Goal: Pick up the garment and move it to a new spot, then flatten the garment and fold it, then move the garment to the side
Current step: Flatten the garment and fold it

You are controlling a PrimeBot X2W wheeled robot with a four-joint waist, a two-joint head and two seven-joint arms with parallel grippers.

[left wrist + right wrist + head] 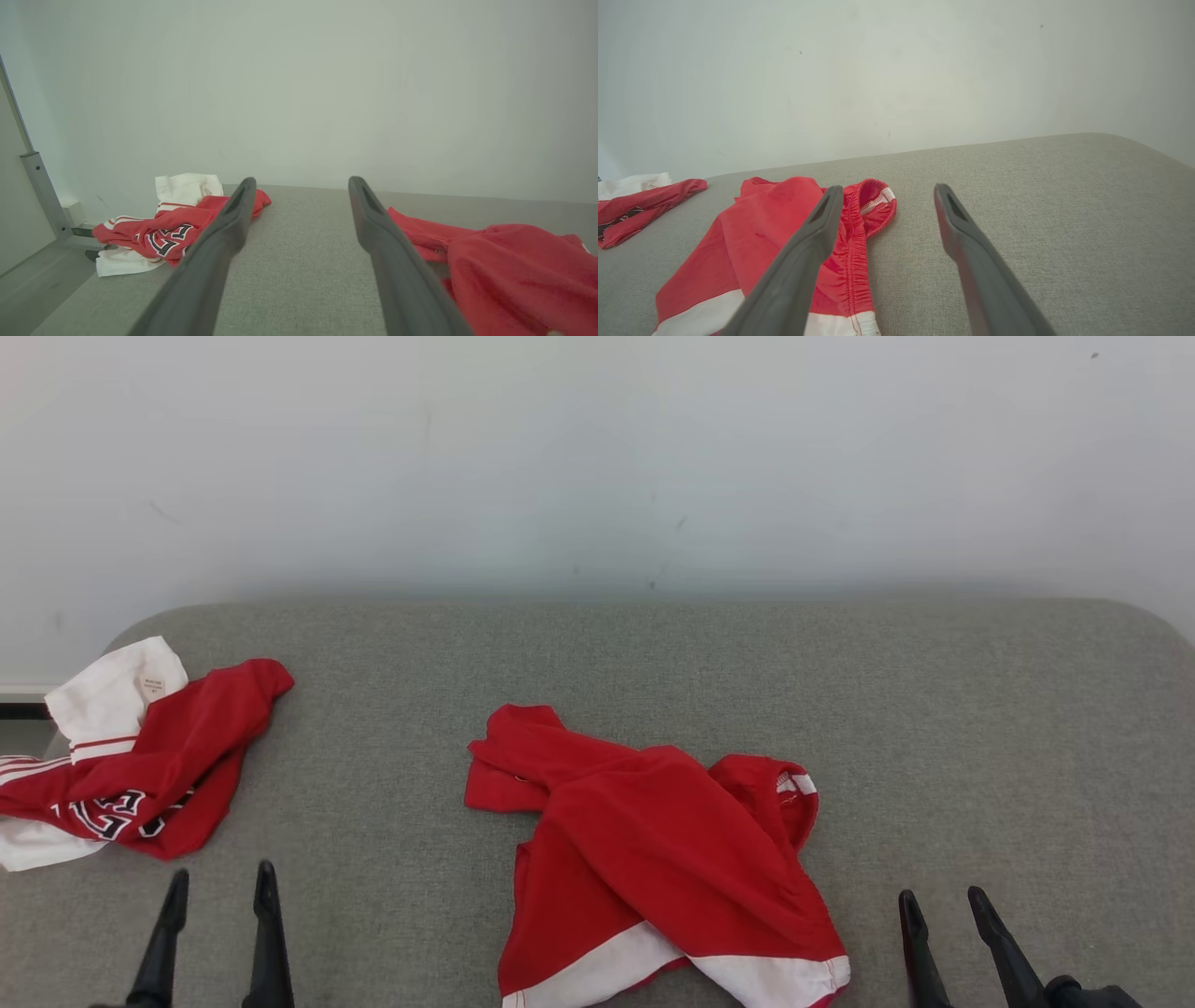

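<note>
Red shorts (653, 840) lie crumpled mid-desk (934, 709), between the arms, long axis running far-left to near-right. Right fingers (913, 933) are nearer, by the hem; left fingers (267, 905) are well apart. Both are spread wide and empty. The near hem is cut off by the frame edge.

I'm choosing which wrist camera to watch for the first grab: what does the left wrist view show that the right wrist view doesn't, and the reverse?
Left wrist view: a grey metal post and most of the red-and-white jersey, lettering included. Right wrist view: the elastic waistband and white hem band of the red shorts, plus the rounded corner of the grey padded surface. Both: some of the shorts and jersey, the surface, the white wall.
</note>
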